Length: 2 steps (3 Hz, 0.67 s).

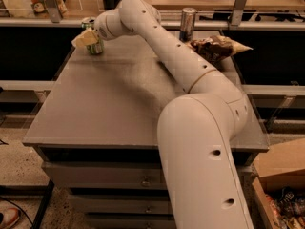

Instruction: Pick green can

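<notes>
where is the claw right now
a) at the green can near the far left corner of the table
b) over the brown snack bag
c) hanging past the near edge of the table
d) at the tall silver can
a: the claw is right at the green can near the far left corner of the table, well away from the silver can and the brown bag.

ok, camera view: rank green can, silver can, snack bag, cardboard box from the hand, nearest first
1. green can: far-left corner, right at the hand.
2. silver can: back edge, middle.
3. snack bag: far-right corner.
4. cardboard box: on the floor, lower right.
</notes>
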Available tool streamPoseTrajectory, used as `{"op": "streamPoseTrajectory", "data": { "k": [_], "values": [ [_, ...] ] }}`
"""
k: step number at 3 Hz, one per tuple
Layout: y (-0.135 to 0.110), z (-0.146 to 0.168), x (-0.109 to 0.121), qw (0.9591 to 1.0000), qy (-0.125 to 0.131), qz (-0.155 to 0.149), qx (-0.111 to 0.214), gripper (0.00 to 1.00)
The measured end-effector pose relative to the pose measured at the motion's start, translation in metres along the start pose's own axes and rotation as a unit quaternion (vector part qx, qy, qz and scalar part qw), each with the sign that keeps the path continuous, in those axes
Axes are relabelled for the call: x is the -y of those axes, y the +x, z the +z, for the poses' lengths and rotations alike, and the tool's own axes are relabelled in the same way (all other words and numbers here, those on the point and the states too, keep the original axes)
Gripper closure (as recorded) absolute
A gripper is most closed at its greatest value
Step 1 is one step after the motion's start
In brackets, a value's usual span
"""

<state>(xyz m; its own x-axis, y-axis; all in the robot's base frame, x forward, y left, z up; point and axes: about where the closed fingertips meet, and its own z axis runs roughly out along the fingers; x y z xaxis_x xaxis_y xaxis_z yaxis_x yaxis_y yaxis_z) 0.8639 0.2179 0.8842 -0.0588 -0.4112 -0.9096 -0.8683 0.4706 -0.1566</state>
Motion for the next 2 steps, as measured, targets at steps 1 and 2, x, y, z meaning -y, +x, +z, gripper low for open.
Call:
{"op": "streamPoseTrajectory", "data": {
  "k": [1,2],
  "values": [
    [-0.0004,0.0036,0.0022,0.9999,0.001,0.011,0.006,0.49],
    [-0.0033,0.0002,0.0058,0.9998,0.006,0.020,0.004,0.72]
  ]
}}
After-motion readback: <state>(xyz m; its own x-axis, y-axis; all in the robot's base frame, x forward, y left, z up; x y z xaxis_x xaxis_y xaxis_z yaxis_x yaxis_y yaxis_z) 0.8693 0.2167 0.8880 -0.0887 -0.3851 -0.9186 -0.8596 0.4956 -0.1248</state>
